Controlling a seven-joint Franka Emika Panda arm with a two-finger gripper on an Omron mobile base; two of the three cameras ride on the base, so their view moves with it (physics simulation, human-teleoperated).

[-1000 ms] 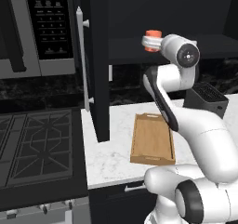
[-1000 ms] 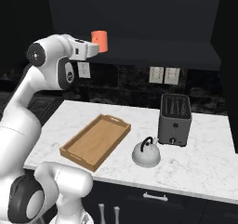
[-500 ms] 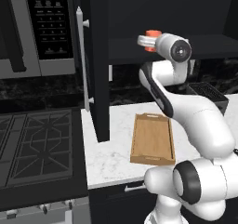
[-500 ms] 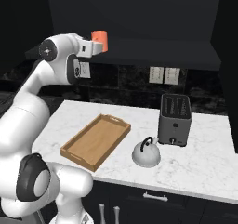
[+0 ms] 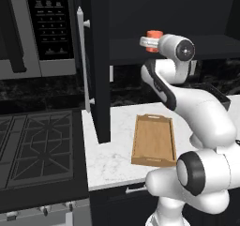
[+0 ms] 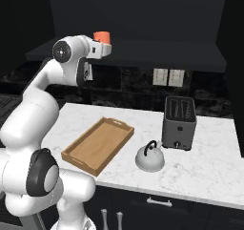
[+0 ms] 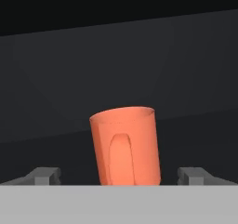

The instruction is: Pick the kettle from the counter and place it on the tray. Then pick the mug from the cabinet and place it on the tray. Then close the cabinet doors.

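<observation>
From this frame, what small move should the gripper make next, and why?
Probably ease forward a little, then close. In the hand view the small orange-red cylindrical mug stands between the two grey fingertips, which are spread wide and clear of its sides, so the gripper is open around it, not yet gripping.

Mug [image 7: 125, 146] matt orange-red, smooth, looks ceramic/plastic. Tray [image 6: 97, 144] light-brown wood, matt, faint grain. Kettle [image 6: 149, 158] grey metal w/ soft sheen, black handle. Counter [image 6: 205, 163] white marble-look, grey veining, smooth. Toaster [image 6: 179, 123] dark brushed-metal look. Cabinet door [image 5: 96, 61] navy-black, matt, w/ silver bar handle [image 5: 83, 56]. Microwave [image 5: 37, 30] silver and black, glossy front. Stovetop [image 5: 37, 150] black, dull grates.
</observation>
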